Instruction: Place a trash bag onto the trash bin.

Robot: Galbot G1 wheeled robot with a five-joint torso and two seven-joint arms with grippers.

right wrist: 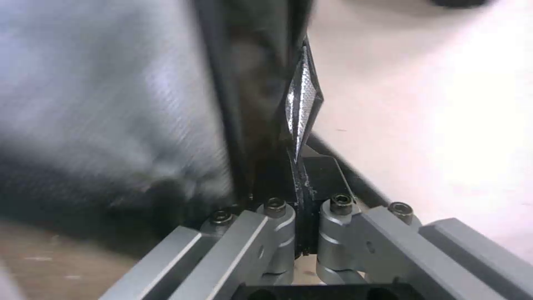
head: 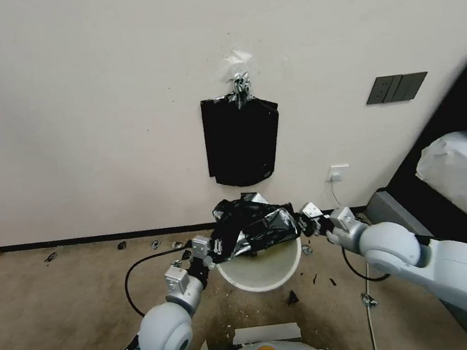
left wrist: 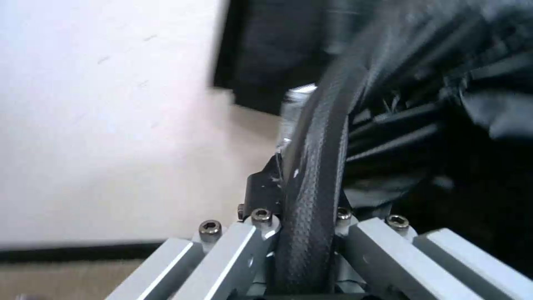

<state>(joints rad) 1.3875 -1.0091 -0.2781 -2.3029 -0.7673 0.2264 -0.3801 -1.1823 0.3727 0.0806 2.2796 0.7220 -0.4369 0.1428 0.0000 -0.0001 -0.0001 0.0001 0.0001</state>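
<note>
In the head view the trash bin [head: 264, 266] stands on the carpet [head: 60, 303] near the foot of the wall [head: 90, 102], just ahead of the robot's base, its cream rim open toward the camera. The trash bag [head: 255, 225] is a crumpled glossy black heap stretched across the bin's far rim, at about 12 o'clock on the opening, with its lower folds touching the rim and the near part of the bin's inside still bare. The left gripper [head: 216, 248] sits at roughly 9 o'clock of the bin, its fingers pressed together on the bag's left edge; the left wrist view shows dark plastic [left wrist: 311, 175] clamped between the pads. The right gripper [head: 304, 224] sits at about 2 o'clock of the bin, likewise pinching the bag's right edge, and the right wrist view shows black film [right wrist: 261, 104] nipped between its closed fingers. On the wall above, at 12 o'clock from the bin, hangs a flat black bundle of bags [head: 242, 139]. No readable writing or brand shows on the bin, the bag or the grippers.
</note>
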